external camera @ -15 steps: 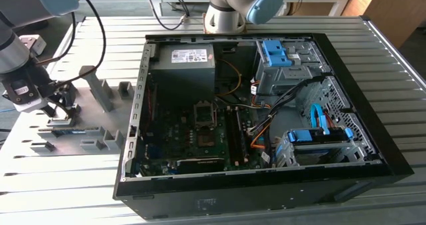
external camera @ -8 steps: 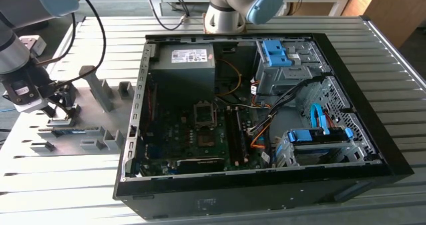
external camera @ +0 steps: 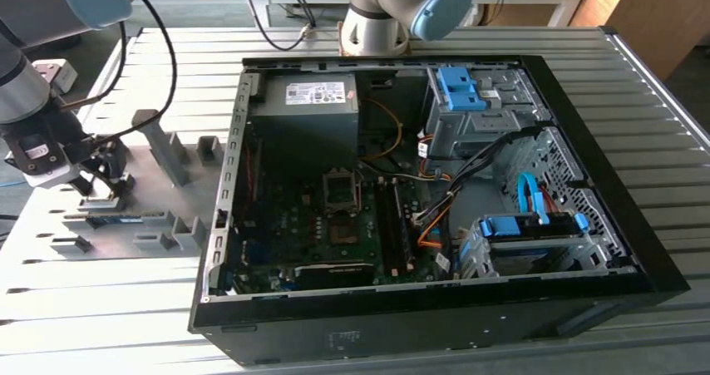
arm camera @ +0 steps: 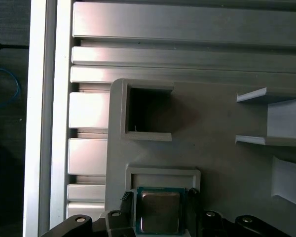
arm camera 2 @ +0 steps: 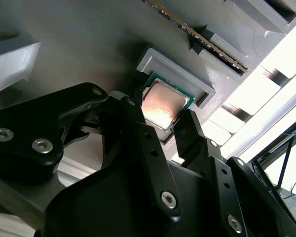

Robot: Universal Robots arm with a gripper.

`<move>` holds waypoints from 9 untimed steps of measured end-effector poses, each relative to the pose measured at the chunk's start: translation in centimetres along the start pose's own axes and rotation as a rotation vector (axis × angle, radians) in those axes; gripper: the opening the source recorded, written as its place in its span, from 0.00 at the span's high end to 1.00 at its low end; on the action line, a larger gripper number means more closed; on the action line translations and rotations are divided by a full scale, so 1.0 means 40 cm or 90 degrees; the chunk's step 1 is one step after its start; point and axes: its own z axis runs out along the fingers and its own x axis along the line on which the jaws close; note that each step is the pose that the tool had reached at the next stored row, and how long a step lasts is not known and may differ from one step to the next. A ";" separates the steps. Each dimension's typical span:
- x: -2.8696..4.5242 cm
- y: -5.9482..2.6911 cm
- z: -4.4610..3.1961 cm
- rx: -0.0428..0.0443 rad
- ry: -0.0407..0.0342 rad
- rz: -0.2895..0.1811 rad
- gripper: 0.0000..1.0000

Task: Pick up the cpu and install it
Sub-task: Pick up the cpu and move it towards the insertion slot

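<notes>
The cpu, a small square chip with a pale metal top and green rim, lies in a shallow grey pocket of the parts fixture. In both wrist views my gripper straddles it, one black finger beside one edge and the other beside the opposite edge, part open around the chip. The first wrist view has the cpu just inside the pocket frame, between the fingertips. In the exterior view my gripper hangs low over the grey fixture plate at the exterior view's left, well apart from the open computer case.
The black cpu socket sits mid-motherboard inside the case, below the grey power supply. A long memory stick lies in a slot beside the pocket. Upright grey holders rise from the fixture. An empty square pocket adjoins the chip's.
</notes>
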 end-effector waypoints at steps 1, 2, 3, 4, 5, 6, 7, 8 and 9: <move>0.000 0.000 0.000 0.0000 0.0000 0.000 0.47; 0.000 0.000 0.000 0.0000 0.0000 0.000 0.47; 0.000 0.000 0.000 0.0000 0.0000 0.000 0.47; 0.000 0.000 0.000 0.0001 0.0000 0.000 0.49; 0.000 0.000 0.000 0.0000 0.0001 0.000 0.53; 0.000 0.000 0.000 0.0000 0.0000 0.000 0.53; 0.000 0.000 0.000 0.0000 0.0001 0.000 0.53; 0.000 0.000 0.000 0.0000 0.0000 0.000 0.53; 0.000 0.000 0.000 0.0000 0.0000 0.000 0.53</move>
